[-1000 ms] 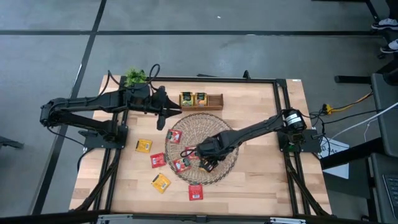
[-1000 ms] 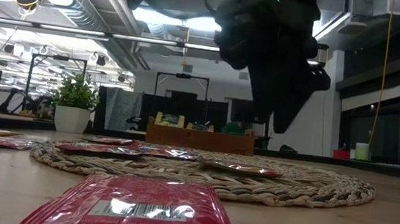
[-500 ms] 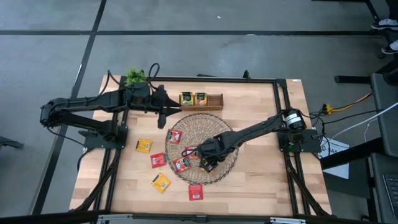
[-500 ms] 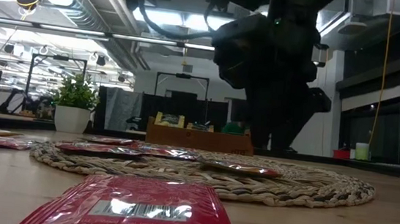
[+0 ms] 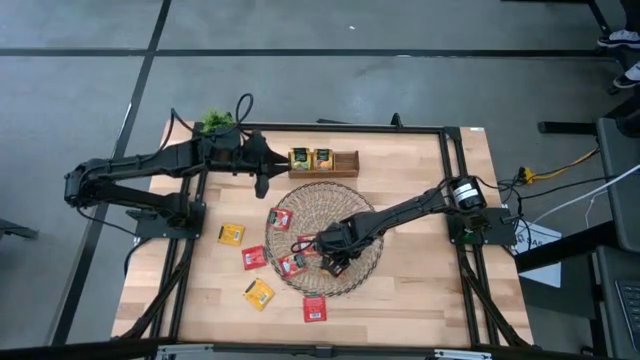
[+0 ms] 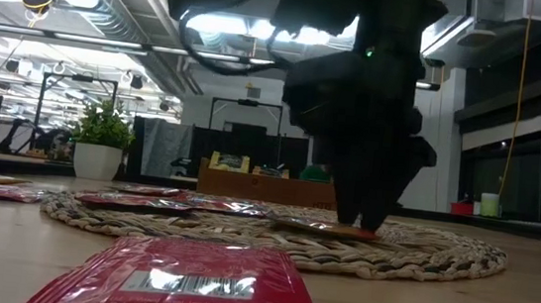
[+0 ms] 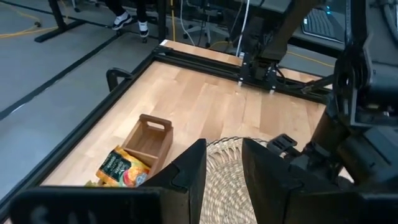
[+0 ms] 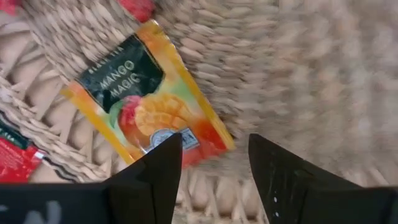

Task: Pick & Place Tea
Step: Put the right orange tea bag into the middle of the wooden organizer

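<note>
Right gripper (image 8: 211, 180): half open, low over orange tea sachet (image 8: 146, 106) on wicker mat (image 5: 365, 215); left gripper (image 7: 221, 180): parted, empty, near wooden box (image 7: 149, 140)

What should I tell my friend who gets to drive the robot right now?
Right gripper: open, lowered onto the round wicker mat, its fingers either side of one edge of an orange Mango Magic tea sachet; nothing gripped yet.
Left gripper: open and empty, waiting above the table near the wooden box.
Done: two yellow sachets stand in the box.
Left: red sachets on the mat, plus two yellow and two red ones lying on the table.
Next, probably: close the right gripper on the mango sachet and carry it to the box.
</note>
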You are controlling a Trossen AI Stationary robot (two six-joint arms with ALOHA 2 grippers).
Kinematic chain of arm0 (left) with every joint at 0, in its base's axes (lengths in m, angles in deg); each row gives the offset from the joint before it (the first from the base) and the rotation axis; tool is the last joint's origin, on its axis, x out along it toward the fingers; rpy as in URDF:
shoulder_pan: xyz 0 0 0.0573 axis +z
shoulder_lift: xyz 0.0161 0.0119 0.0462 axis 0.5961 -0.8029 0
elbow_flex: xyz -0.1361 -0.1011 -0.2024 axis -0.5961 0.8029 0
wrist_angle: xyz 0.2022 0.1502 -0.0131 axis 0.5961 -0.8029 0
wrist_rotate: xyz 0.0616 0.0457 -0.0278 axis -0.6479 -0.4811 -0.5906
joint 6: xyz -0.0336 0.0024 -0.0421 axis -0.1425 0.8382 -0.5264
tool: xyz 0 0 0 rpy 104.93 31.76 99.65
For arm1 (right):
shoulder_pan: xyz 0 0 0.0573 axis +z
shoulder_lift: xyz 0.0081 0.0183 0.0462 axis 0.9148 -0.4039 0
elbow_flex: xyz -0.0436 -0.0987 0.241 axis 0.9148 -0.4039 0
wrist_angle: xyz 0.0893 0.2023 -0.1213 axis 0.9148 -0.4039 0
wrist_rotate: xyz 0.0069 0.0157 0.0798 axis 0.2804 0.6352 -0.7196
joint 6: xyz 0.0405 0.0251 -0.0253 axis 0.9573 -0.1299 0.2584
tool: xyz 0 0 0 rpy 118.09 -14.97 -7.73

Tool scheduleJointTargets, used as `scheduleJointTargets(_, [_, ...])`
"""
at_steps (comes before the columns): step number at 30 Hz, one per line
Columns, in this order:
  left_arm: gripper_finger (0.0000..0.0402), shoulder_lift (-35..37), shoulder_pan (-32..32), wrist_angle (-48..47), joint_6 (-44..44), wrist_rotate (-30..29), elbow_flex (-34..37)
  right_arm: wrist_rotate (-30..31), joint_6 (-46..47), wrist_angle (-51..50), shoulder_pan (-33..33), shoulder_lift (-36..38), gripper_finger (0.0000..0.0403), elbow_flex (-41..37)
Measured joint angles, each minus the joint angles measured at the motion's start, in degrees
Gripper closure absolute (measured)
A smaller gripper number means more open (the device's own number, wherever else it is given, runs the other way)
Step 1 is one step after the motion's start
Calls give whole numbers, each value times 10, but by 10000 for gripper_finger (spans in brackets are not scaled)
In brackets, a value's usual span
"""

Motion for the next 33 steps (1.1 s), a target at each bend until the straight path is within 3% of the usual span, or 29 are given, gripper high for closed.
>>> scheduleJointTargets(12, [304,0,22,9,1,2,0,1,-40,-6,0,-24,226,3])
scheduleJointTargets(15, [304,0,28,11,1,2,0,3,-47,-11,0,-25,257,3])
scheduleJointTargets(23, [304,0,40,13,2,3,0,4,-73,-8,-3,-25,389,2])
scheduleJointTargets(33, [304,0,43,13,2,3,0,6,-88,-29,-10,-26,398,20])
